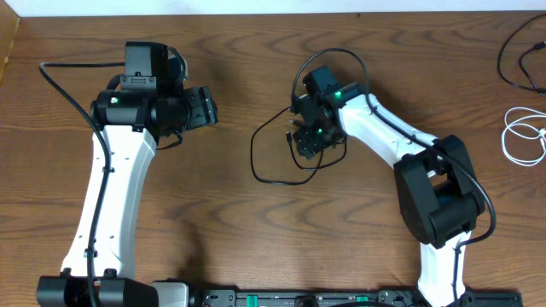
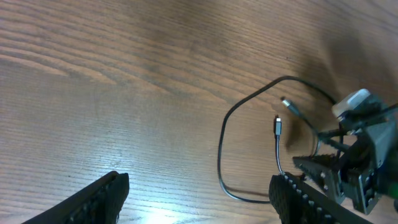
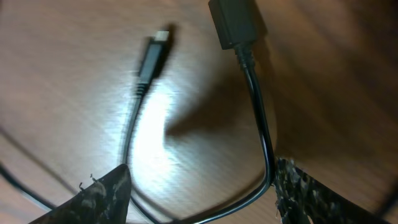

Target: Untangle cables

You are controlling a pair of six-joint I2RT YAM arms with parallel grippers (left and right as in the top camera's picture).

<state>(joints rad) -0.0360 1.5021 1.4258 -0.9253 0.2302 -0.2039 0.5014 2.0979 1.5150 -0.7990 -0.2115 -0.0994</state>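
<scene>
1. The black cable (image 1: 253, 158) lies mid-table in a loose loop. The right gripper (image 1: 307, 143) hangs right over it, jaws apart, and the cord runs forward between them.
2. The left gripper (image 1: 207, 107) is spread wide and empty, farther off to the loop's left.
3. I cannot tell whether the cord touches a right finger. The white cable (image 1: 508, 136) is cut off at the frame's right edge.

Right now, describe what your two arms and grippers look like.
Both arms have white shells with black joints. The left arm and right arm each carry a thick black wire. Green lights glow near the right gripper. The fingers of the left gripper are black and rough-textured.
</scene>
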